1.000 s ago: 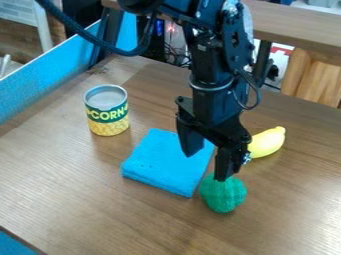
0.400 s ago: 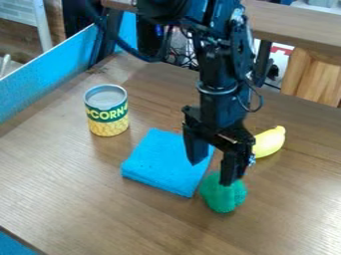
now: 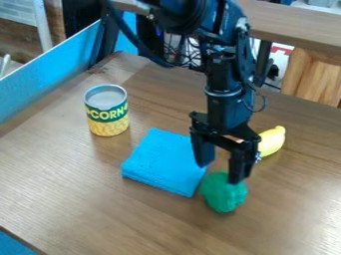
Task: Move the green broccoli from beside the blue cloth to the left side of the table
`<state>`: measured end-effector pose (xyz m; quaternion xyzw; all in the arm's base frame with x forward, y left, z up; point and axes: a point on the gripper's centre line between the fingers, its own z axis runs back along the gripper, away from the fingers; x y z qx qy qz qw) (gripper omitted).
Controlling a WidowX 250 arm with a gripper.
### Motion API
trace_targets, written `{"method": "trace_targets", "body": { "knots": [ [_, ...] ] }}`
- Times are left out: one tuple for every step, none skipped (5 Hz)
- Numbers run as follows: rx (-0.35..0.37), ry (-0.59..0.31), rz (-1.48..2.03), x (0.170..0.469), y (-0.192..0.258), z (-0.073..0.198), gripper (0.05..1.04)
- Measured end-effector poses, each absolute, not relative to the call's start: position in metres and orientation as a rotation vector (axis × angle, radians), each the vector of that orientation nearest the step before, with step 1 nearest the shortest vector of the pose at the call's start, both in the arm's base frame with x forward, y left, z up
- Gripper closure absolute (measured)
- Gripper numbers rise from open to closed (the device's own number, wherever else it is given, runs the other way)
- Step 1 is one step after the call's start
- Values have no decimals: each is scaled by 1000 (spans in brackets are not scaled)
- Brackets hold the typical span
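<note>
"Where's the gripper [image 3: 220, 173]?"

"Abt. over the blue cloth's [image 3: 163, 163] R side, as the cam sees it, fingers down & spread wide. One's in front of the cloth's R edge, the other overlaps the green bumpy thing [image 3: 224, 195]; can't tell if they touch."

"And that green thing?"

"On the table [image 3: 80, 184], just beside the cloth's lower R edge. Tight for a finger there."

"Yellow toy fruit [image 3: 274, 139]?"

"Farther R of the cloth, partly behind the gripper."

"Rest?"

"Can [image 3: 106, 114] upright, upper L of the cloth, w/ a strip of tabletop btwn. Blue side panel [image 3: 53, 64] well past it; table's near edge [image 3: 19, 238] well off, lower L."
</note>
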<state>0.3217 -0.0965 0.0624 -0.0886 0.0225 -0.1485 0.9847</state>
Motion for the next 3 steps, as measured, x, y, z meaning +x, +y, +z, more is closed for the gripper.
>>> {"method": "trace_targets", "body": {
  "knots": [
    [-207, 70, -287, 328, -103, 52, 73],
    [-254, 88, -277, 328, -111, 44, 73],
    [-259, 91, -283, 328, -112, 41, 73]
  ]
}}
